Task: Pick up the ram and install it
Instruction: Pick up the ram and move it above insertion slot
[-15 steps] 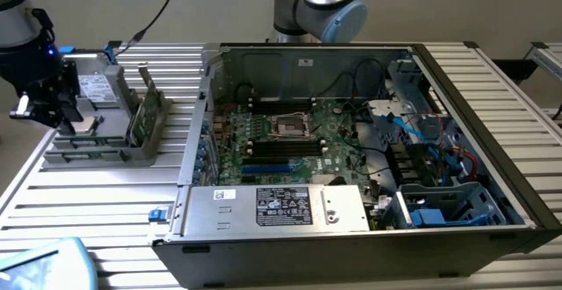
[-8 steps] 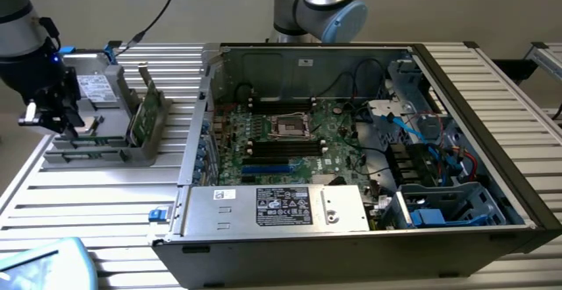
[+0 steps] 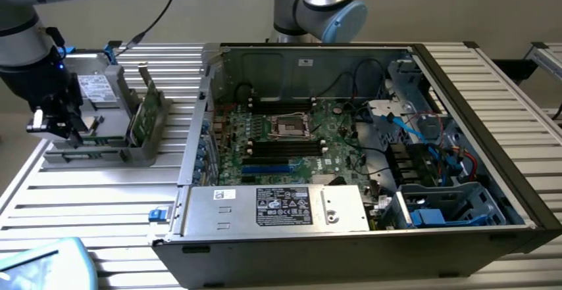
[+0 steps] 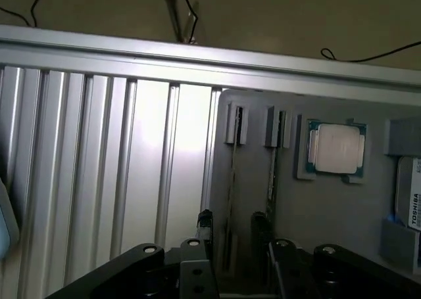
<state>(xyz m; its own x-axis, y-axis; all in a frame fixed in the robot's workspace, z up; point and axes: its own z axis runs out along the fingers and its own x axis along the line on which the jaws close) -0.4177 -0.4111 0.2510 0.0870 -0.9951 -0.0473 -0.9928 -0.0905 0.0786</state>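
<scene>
The exterior view looks from high up and some way off, slanting down over the open computer case (image 3: 351,257) and the slatted table (image 3: 88,198), with the grey parts tray (image 3: 97,153) at the exterior view's left. The wrist view sits close above that tray, facing down past the gripper (image 4: 231,223) onto a processor (image 4: 337,148). Both views share the tray, the table slats and the gripper.

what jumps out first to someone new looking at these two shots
The open computer case with its green motherboard dominates the middle of the exterior view. At that view's left the hand hangs over a gray parts tray; from the wrist, its open fingers straddle the ram standing edge-on in a slot, a CPU nearby.
</scene>
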